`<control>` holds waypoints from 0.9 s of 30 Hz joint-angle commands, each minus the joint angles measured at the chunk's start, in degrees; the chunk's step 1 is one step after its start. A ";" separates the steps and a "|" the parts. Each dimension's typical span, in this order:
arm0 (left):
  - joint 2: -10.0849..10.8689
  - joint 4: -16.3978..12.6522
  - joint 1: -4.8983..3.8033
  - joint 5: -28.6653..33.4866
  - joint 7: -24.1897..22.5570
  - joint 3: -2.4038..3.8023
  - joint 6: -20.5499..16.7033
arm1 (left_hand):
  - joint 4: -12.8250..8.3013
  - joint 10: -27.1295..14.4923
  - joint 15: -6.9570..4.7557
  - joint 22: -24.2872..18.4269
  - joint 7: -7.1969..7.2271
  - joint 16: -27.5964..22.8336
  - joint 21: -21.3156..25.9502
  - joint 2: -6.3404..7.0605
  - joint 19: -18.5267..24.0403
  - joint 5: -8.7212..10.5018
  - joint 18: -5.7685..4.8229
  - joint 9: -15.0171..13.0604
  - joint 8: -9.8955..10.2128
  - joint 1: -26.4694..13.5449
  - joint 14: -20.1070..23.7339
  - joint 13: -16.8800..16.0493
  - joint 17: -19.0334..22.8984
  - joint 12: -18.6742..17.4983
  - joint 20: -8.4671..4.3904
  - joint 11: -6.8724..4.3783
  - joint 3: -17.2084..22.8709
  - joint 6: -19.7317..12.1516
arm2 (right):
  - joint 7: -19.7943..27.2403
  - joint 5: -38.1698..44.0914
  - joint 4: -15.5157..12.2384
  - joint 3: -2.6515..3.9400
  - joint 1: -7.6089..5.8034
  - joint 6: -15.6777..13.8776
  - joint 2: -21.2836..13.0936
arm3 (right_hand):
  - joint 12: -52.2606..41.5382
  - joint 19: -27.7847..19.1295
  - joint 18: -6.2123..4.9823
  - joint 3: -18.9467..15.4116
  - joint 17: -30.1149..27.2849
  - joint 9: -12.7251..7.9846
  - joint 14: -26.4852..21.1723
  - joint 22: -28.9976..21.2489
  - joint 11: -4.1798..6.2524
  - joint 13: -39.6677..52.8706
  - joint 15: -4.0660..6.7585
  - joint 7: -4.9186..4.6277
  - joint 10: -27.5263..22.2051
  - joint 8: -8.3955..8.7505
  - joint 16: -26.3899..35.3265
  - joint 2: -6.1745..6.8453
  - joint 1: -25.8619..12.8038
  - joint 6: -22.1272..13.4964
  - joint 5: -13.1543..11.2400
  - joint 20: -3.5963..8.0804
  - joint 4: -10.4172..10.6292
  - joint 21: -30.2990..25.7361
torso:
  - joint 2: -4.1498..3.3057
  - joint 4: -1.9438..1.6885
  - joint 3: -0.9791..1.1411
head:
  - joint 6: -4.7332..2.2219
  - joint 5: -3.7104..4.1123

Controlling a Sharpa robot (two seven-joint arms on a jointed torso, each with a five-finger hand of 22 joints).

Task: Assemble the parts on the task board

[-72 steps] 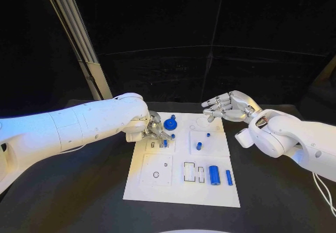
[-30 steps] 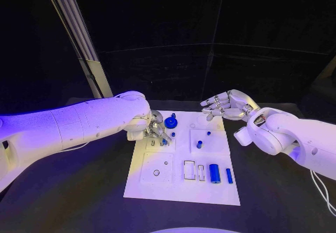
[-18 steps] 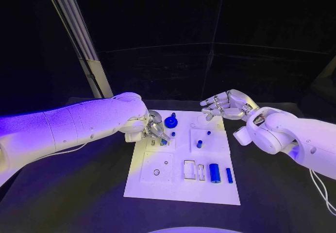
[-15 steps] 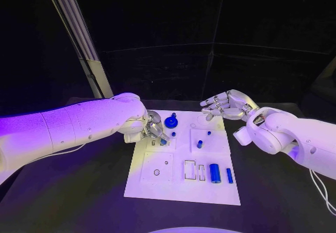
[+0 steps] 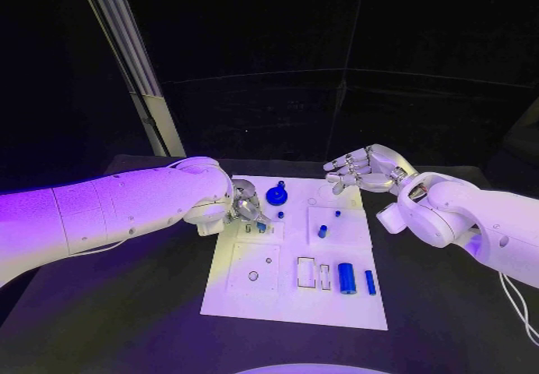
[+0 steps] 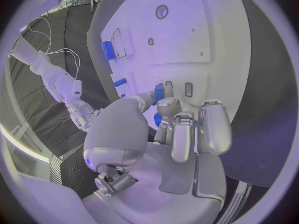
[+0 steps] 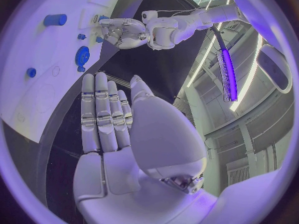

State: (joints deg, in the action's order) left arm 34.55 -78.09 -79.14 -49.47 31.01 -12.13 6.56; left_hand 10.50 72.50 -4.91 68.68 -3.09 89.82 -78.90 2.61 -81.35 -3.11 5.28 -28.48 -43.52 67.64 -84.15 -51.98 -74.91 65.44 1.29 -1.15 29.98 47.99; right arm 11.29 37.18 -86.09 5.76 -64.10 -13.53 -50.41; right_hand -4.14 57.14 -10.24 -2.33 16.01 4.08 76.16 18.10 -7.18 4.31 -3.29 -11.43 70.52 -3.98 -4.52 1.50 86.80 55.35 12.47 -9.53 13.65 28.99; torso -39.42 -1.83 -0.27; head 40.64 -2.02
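The white task board (image 5: 281, 300) lies in the middle of the table. My left hand (image 5: 244, 206) is over its far left part and pinches a small blue part (image 6: 159, 91) between thumb and a finger, just above narrow slots (image 6: 188, 89) in the board. A blue gear (image 5: 276, 197) stands just beyond that hand. My right hand (image 5: 365, 171) hovers open over the board's far right corner, holding nothing; its fingers (image 7: 99, 112) lie straight and side by side. Two blue pegs (image 5: 322, 231) stand in the right far panel. A thick blue cylinder (image 5: 346, 278) and a thin blue bar (image 5: 370, 282) lie near the right edge.
Empty rectangular recesses (image 5: 305, 272) and a small round hole (image 5: 253, 275) mark the board's near half. A slanted metal post (image 5: 140, 86) rises behind the table at the far left. Black tabletop (image 5: 135, 312) surrounds the board.
My left hand has stayed at the same spot on the board, its fingers shifting slightly around the small blue part. The right hand has held its place.
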 commanded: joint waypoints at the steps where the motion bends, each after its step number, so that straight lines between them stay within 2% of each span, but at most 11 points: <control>1: 0.17 -0.47 0.09 -3.01 -0.02 0.01 -3.65 | -9.04 0.94 -0.10 0.10 0.39 0.18 -0.07 -0.04 -0.46 0.02 -1.00 -0.12 -0.39 -0.49 -5.85 -0.07 -15.09 0.33 0.04 -0.41 9.44 -0.16 | 0.08 -0.25 -0.03 0.04 -0.11 0.45 0.04 | -0.04 0.19 -0.16 -0.45 -0.07 0.04 0.11 -0.11 -0.08 -0.09 -0.48 -0.12 -0.34 0.12 0.27 -0.02 -0.63 -0.44 -0.41 -0.36 0.05 -0.43 | -0.05 0.06 -0.05 | -0.02 -0.11; 7: 0.20 -0.66 0.59 -6.24 0.08 -0.04 -4.38 | -9.06 0.96 -0.11 0.09 0.40 0.18 -0.07 0.00 -0.47 0.01 -0.99 -0.16 -0.44 -0.60 -5.85 -0.07 -15.09 0.35 0.03 -0.42 9.59 -0.17 | 0.01 -0.21 -0.03 0.03 -0.10 0.40 0.06 | -0.06 0.21 -0.16 -0.52 -0.08 0.04 0.12 -0.14 -0.09 -0.09 -0.49 -0.12 -0.36 0.12 0.31 -0.04 -0.73 -0.45 -0.52 -0.37 0.08 -0.48 | -0.09 0.20 0.00 | 0.06 -0.28; 15: 0.32 -1.20 1.41 -9.94 0.01 -0.07 -2.76 | -9.06 1.00 -0.12 0.14 0.41 0.18 -0.09 0.08 -0.50 0.03 -1.00 -0.24 -0.52 -0.83 -5.85 -0.10 -15.09 0.40 0.02 -0.42 9.80 -0.18 | -0.64 0.98 -0.12 0.03 -0.10 0.59 0.04 | -0.13 0.34 -0.18 -0.88 -0.10 0.05 0.19 -0.30 -0.14 -0.09 -0.54 -0.15 -0.39 0.12 0.42 -0.08 -1.34 -0.50 -0.69 -0.44 0.24 -0.73 | -0.12 0.19 0.00 | 0.12 -0.40; 21: 0.31 -1.39 1.56 -10.03 0.15 -0.06 -1.84 | -9.06 1.02 -0.12 0.13 0.41 0.18 -0.08 0.10 -0.50 0.03 -1.00 -0.25 -0.54 -0.88 -5.85 -0.14 -15.09 0.43 0.01 -0.42 9.84 -0.18 | -0.89 1.21 -0.16 0.03 -0.10 0.79 0.04 | -0.14 0.34 -0.18 -0.90 -0.10 0.05 0.20 -0.31 -0.14 -0.09 -0.54 -0.15 -0.39 0.12 0.43 -0.09 -1.38 -0.50 -0.69 -0.44 0.25 -0.74 | -0.12 0.09 0.02 | 0.13 -0.29; 27: 0.40 -1.75 1.61 -9.89 0.49 -0.07 -0.74 | -9.00 0.94 -0.13 -0.10 0.42 0.18 0.05 0.14 -0.42 0.04 -0.96 -0.31 -0.61 -1.11 -5.85 0.07 -15.09 0.31 0.01 -0.42 9.99 -0.19 | -1.28 1.87 -0.27 0.03 -0.10 1.49 0.06 | -0.14 0.38 -0.18 -1.02 -0.12 0.05 0.18 -0.37 -0.16 -0.09 -0.57 -0.17 -0.44 0.13 0.49 -0.12 -1.58 -0.53 -0.68 -0.46 0.30 -0.84 | -0.12 0.23 0.02 | 0.16 -0.29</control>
State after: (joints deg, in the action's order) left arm 34.87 -79.71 -77.51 -58.44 31.09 -12.16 4.27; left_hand 9.56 73.11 -4.91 68.62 -2.98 89.82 -78.90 3.36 -81.35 -2.88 5.28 -28.78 -43.77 66.62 -84.15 -51.98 -74.91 65.67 1.29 -1.76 31.57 47.67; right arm 10.20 38.31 -86.18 5.75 -64.09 -13.06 -50.40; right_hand -4.14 57.35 -10.23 -2.99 15.96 4.08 76.36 17.80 -7.38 4.27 -3.49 -11.63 70.32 -3.98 -4.31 1.33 85.93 55.14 11.98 -9.74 13.99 28.44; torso -39.52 -1.65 -0.26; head 40.78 -2.33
